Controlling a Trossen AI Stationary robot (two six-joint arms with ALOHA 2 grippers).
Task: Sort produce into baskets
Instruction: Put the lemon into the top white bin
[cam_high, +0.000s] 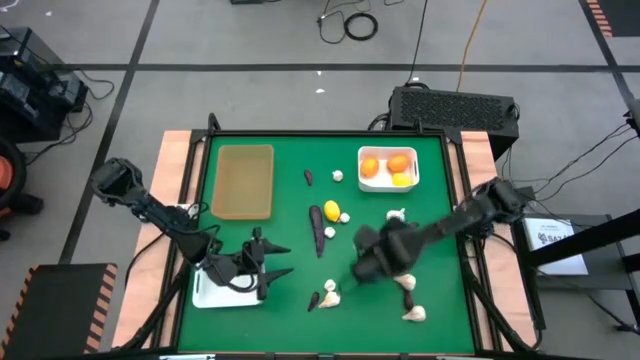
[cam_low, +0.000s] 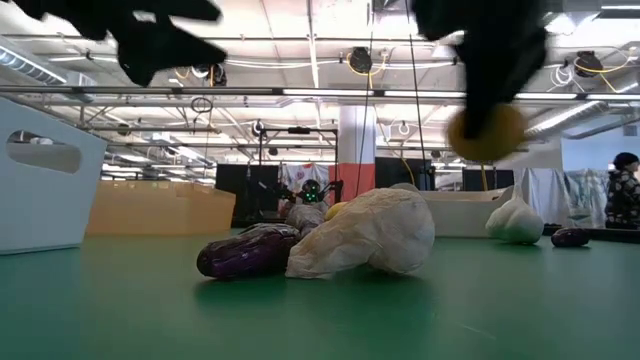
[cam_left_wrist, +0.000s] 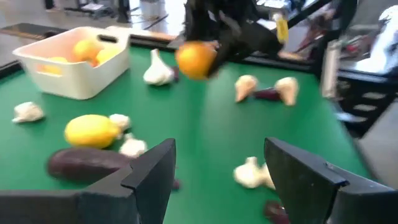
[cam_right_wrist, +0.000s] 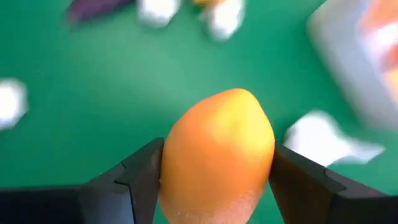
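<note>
My right gripper (cam_high: 362, 265) is shut on a round orange citrus fruit (cam_right_wrist: 217, 152) above the middle of the green table; the fruit also shows in the low view (cam_low: 487, 132) and the left wrist view (cam_left_wrist: 196, 59). My left gripper (cam_high: 268, 265) is open and empty, above the right end of the near-left white tray (cam_high: 210, 290). A far-right white tray (cam_high: 388, 182) holds citrus. A tan tray (cam_high: 243, 180) lies far left. A long purple eggplant (cam_high: 317, 230), a yellow lemon (cam_high: 331, 210) and garlic bulbs (cam_high: 408, 283) lie on the table. My right gripper pinches the orange by two opposite sides (cam_right_wrist: 171, 162), one finger (cam_right_wrist: 134, 180) on each. The fingers come from above, pointing down. The fruit sits at their free ends (cam_low: 487, 120) and is lifted clear of the table.
More garlic lies near the front (cam_high: 413, 314) (cam_high: 329, 293) and beside the citrus tray (cam_high: 397, 214) (cam_high: 338, 176). A small eggplant piece (cam_high: 308, 177) lies far centre. In the low view a garlic bulb (cam_low: 365, 235) and an eggplant piece (cam_low: 245, 252) lie close.
</note>
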